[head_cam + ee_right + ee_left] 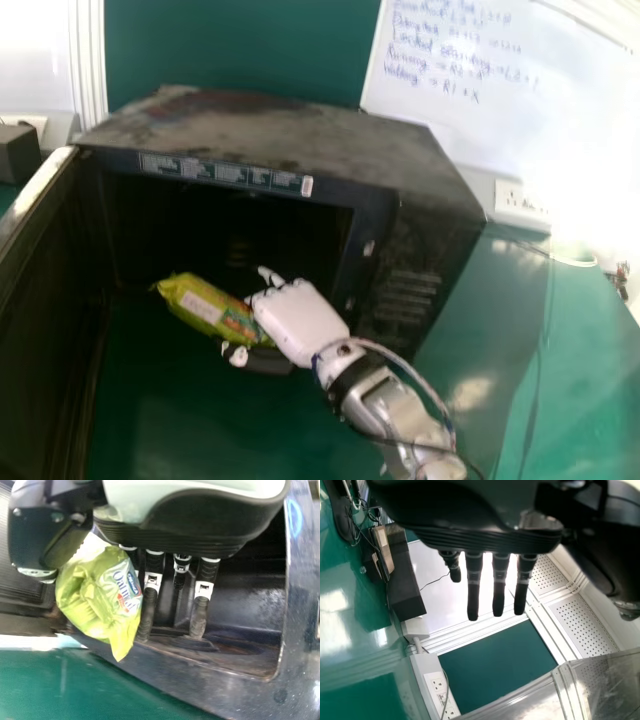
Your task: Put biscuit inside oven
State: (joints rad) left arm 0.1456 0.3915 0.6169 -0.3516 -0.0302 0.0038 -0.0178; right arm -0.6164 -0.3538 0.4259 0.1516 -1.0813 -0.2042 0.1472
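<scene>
Biscuit point(208, 306): one, in a yellow-green packet with a pale label, held in the right hand point(300, 318); located at the open front of the oven, lying aslant, one crimped end pointing away from the hand. Whether any part lies past the rim, cannot tell. Right hand: white back, dark fingers point(150, 597), closed on the packet, which sits pinched between thumb point(40, 575) and fingers; arm entering the head view from the lower right. Oven point(285, 130): dark, boxy, top surface worn and mottled, printed strip along the upper front edge, vents on the side; its door point(35, 330) stands open at the head view's left. Left hand point(498, 587): seen in the left wrist view, fingers straight and slightly spread, holding nothing. Surroundings: green table point(510, 370), glossy; whiteboard point(560, 100) with blue handwriting, behind the oven; white socket point(518, 203), beside the oven's right side; in the left wrist view, a white power strip point(423, 667) and a dark box point(402, 575).
</scene>
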